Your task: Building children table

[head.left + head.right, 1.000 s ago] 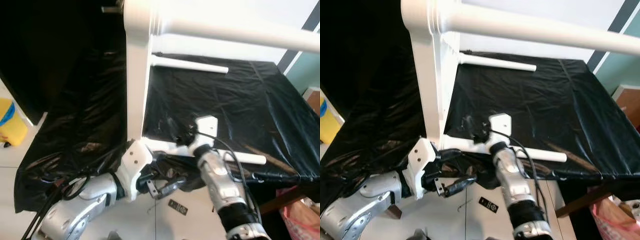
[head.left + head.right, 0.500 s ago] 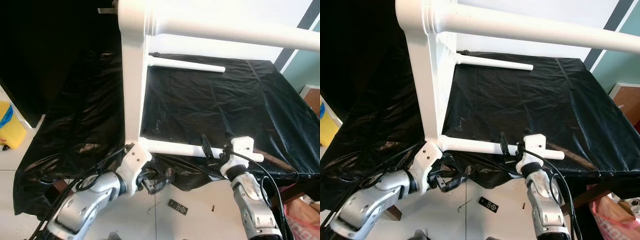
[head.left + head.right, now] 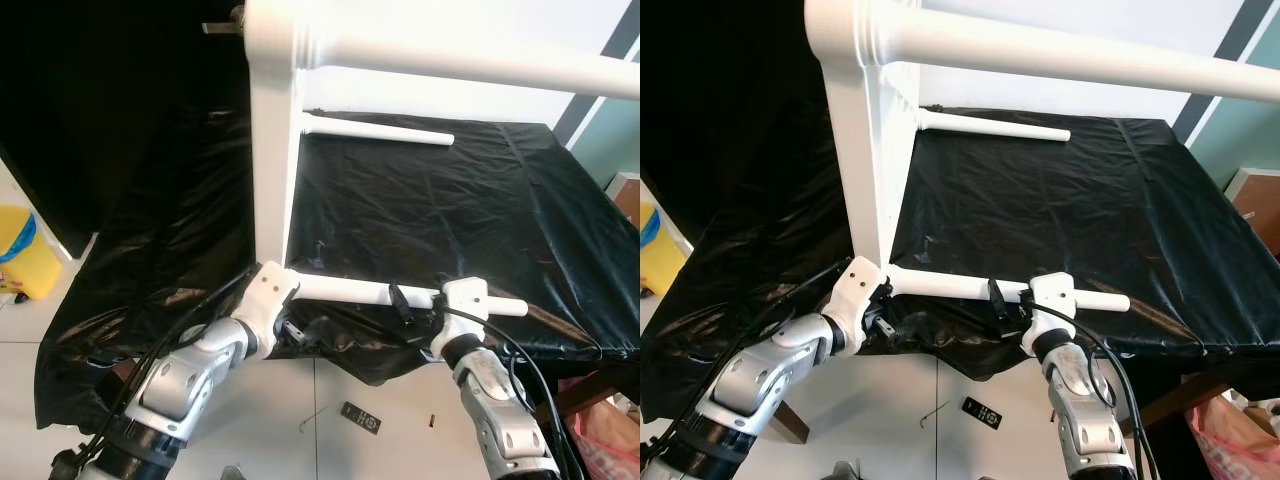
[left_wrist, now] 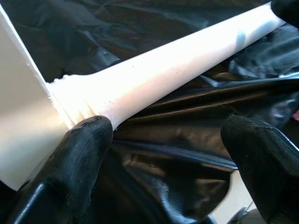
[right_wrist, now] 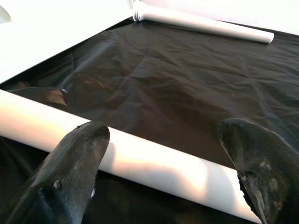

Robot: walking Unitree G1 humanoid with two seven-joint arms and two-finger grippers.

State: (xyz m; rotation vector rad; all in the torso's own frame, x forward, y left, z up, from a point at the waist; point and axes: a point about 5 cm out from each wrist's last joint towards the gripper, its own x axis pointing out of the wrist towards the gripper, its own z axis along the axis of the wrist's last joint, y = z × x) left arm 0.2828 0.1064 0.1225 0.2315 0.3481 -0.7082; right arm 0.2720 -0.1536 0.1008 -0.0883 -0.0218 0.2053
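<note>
The white children's table lies on its side on black sheeting; its tabletop stands upright and its legs point right. The near leg runs along the front edge, the far leg lies at the back, and an upper leg crosses overhead. My left gripper is open just below the near leg's base, with one finger against it. My right gripper is open at the same leg further toward its free end, its fingers spread along it.
The black sheeting covers a low platform whose front edge is right at my arms. A yellow bin stands on the floor at left. A small black item lies on the white floor below. A pink bag sits at bottom right.
My right gripper has moved off the sheeting to the near leg, further toward its free end. My left gripper has come down to the leg's base.
</note>
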